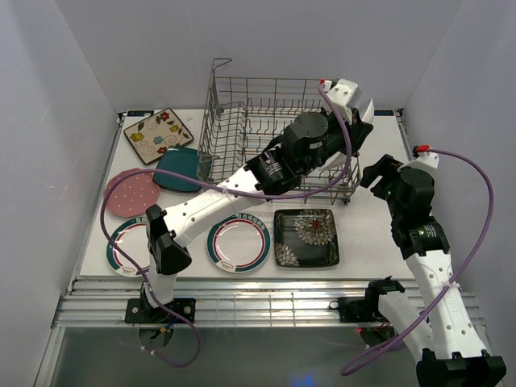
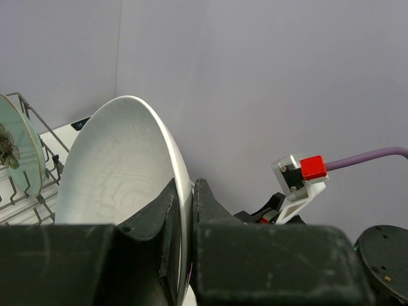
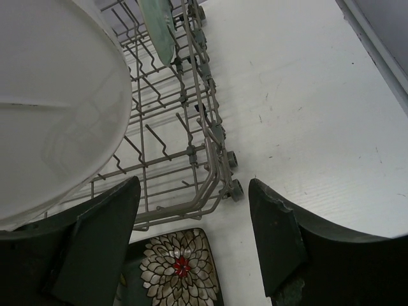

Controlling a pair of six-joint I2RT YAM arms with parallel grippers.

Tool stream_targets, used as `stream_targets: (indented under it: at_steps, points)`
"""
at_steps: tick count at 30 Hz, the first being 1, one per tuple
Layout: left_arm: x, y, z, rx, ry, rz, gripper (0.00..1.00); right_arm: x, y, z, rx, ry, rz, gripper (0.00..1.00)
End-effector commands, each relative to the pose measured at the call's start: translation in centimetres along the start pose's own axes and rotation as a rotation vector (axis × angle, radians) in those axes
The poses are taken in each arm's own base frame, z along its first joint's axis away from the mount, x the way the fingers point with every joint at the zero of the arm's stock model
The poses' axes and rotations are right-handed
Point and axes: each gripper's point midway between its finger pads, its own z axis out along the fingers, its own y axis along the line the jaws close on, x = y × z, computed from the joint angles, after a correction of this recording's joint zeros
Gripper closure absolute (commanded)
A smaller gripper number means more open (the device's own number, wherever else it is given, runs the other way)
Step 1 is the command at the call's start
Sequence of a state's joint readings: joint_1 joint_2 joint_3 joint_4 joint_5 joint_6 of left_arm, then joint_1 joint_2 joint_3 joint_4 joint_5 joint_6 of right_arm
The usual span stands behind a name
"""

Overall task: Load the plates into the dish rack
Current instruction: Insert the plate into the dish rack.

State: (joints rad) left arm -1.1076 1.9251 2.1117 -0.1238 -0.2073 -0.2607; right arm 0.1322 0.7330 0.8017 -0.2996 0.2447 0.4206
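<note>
The grey wire dish rack (image 1: 242, 105) stands at the back middle of the table. My left gripper (image 1: 360, 119) reaches over its right end and is shut on the rim of the plain white plate (image 2: 121, 166), held upright on edge; its fingers (image 2: 207, 197) pinch the rim. The mint round plate (image 2: 19, 153) stands in the rack behind it. My right gripper (image 1: 372, 173) is open and empty, right of the rack's near right corner (image 3: 213, 159). The white plate (image 3: 57, 95) and the mint plate (image 3: 156, 25) also show in the right wrist view.
On the table lie the cream floral square plate (image 1: 158, 135), the teal square (image 1: 181, 169), the pink dotted (image 1: 131, 194), two green-rimmed rounds (image 1: 129, 246) (image 1: 239, 243) and the black floral square (image 1: 305, 236) in front of the rack. White walls enclose the table.
</note>
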Motion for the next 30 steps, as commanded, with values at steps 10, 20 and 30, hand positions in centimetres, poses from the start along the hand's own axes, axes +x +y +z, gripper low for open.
stream_targets:
  at_steps: [10,20,30]
  points:
    - [-12.5,-1.8,-0.2,0.032,-0.344,-0.110,1.00,-2.0,-0.3,-0.8,0.020,-0.103,0.050,0.26]
    - [-12.4,0.9,1.2,-0.118,-0.406,-0.135,1.00,-1.4,-1.1,-1.2,0.044,-0.104,0.038,0.26]
    - [-12.0,2.7,1.8,-0.231,-0.451,-0.215,1.00,-0.8,-1.1,-1.1,0.037,-0.091,0.040,0.26]
